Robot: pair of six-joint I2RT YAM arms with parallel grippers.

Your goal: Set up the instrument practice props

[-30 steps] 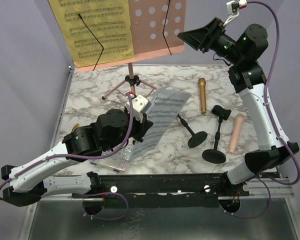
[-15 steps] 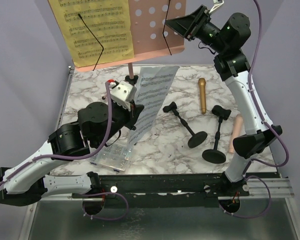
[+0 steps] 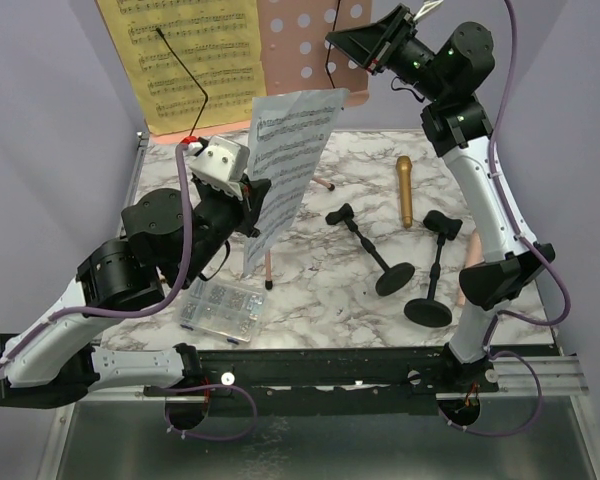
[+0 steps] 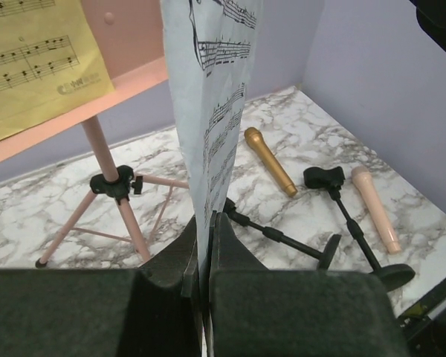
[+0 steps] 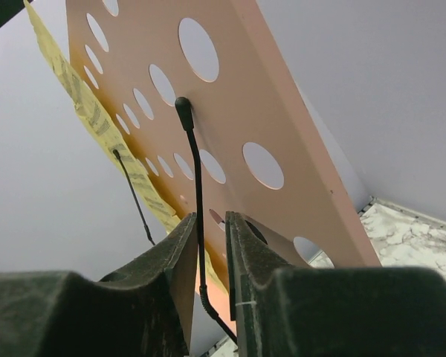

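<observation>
White page [image 3: 290, 160]: held upright over the surface [image 3: 320, 290], long axis near vertical, top edge up by the rack's ledge, print facing the camera in the top view.
Left pincer [image 4: 208, 222]: clamped shut on the page's left edge.
Pink rack [image 3: 310, 40]: at the back, yellow page [image 3: 190, 60] on its left half, right half bare.
Right pincer [image 5: 210, 219]: fingers a narrow gap apart around the rack's black wire holder [image 5: 195, 186]; I see the wire against one finger, with a gap on the other side.
Change: a second ago I had the white page slanting low over the surface; now it stands raised. My right pincer was wider and off to the rack's right.
Around: gold microphone [image 3: 404, 190] and pink microphone [image 4: 375, 208] lie lengthwise to the right; one mic holder [image 3: 370, 245] lies tipped, the other [image 3: 432, 270] stands beside it; clear box [image 3: 220, 310] sits near the front.
In the way: the raised page hides the rack's pole from above.
</observation>
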